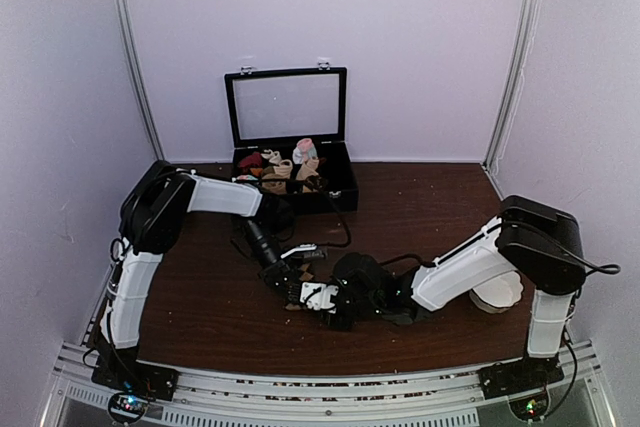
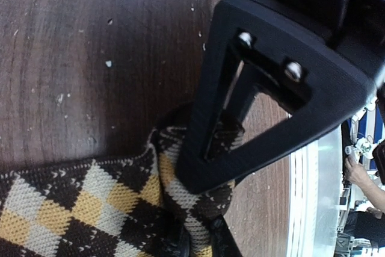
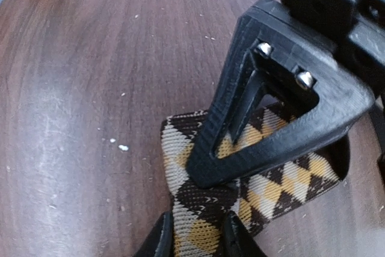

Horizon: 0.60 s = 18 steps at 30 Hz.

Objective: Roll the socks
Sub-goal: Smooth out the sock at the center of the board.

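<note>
The socks (image 2: 72, 203) are dark brown with a tan and cream argyle pattern and lie on the wooden table. In the left wrist view my left gripper (image 2: 200, 242) is shut on a bunched fold of them near the table's front edge. In the right wrist view the socks (image 3: 283, 185) lie as a flat folded band, and my right gripper (image 3: 195, 236) is closed on its end. In the top view both grippers, left (image 1: 290, 282) and right (image 1: 335, 307), meet at the front middle of the table. They hide most of the socks there.
An open black case (image 1: 287, 107) stands at the back middle with several small sock rolls (image 1: 285, 169) in it. A white round object (image 1: 497, 295) lies by the right arm. The metal front rail (image 2: 307, 197) runs close beside the left gripper. Cables trail between the arms.
</note>
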### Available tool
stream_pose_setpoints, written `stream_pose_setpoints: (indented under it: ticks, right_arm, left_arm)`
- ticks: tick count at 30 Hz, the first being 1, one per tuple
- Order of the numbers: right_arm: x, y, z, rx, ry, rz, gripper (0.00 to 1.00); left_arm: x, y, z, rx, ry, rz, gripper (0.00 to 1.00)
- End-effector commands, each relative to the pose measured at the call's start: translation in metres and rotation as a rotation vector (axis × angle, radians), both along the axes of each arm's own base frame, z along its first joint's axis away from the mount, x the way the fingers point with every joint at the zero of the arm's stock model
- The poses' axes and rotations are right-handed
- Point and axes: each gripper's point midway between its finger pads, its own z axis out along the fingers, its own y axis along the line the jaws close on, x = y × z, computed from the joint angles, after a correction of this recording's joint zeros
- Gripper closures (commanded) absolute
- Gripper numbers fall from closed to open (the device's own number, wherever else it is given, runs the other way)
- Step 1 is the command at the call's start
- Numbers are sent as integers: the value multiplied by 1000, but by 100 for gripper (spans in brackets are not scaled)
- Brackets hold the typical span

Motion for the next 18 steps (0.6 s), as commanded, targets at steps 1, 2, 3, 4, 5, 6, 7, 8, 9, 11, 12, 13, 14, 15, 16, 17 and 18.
stream_pose_setpoints:
  ticks: [1, 2, 3, 4, 5, 6, 7, 8, 9, 11, 12, 13, 14, 15, 16, 17, 18]
  right_arm:
    - [-3, -4, -20, -84, 30, 17, 85]
    - [-5, -5, -22, -98, 44, 23, 90]
    - [-8, -8, -26, -114, 65, 26, 95]
    - [-10, -9, -27, -120, 84, 25, 98]
    - [-14, -12, -30, -126, 108, 24, 100]
    - [-17, -15, -32, -127, 129, 19, 100]
    - [-20, -19, -33, -128, 151, 11, 100]
    - [-23, -22, -34, -128, 172, 2, 100]
    - [-25, -26, -34, -126, 192, -6, 100]
    - [-32, -33, -35, -123, 231, -22, 100]
    - [-35, -36, -35, -124, 247, -28, 100]
    - [-38, -40, -36, -131, 265, -37, 100]
    - [-41, -42, -37, -139, 283, -46, 100]
    - [-45, -44, -37, -146, 299, -50, 100]
    - [-48, -45, -38, -153, 314, -57, 100]
    - [-50, -47, -38, -158, 326, -66, 100]
    - [-53, -48, -39, -167, 340, -75, 100]
  left_arm:
    - [1, 6, -9, 16, -8, -22, 80]
    - [3, 7, -5, 8, -15, -19, 8]
    - [5, 7, -1, 2, -24, -14, 3]
    - [8, 9, 4, -1, -34, -8, 2]
    - [10, 10, 9, -1, -48, -2, 2]
    - [15, 12, 14, 0, -64, 8, 2]
    - [18, 14, 20, -3, -81, 18, 2]
    - [22, 16, 26, -6, -102, 27, 2]
    - [26, 18, 33, -8, -122, 38, 2]
    - [29, 21, 46, -16, -160, 46, 2]
    - [30, 22, 49, -16, -179, 45, 2]
    - [32, 24, 49, -6, -197, 50, 2]
    - [35, 24, 46, 7, -212, 58, 2]
    - [38, 24, 41, 18, -228, 64, 2]
    - [40, 24, 36, 30, -237, 69, 2]
    - [43, 23, 31, 34, -242, 71, 2]
    - [43, 22, 26, 40, -239, 68, 2]
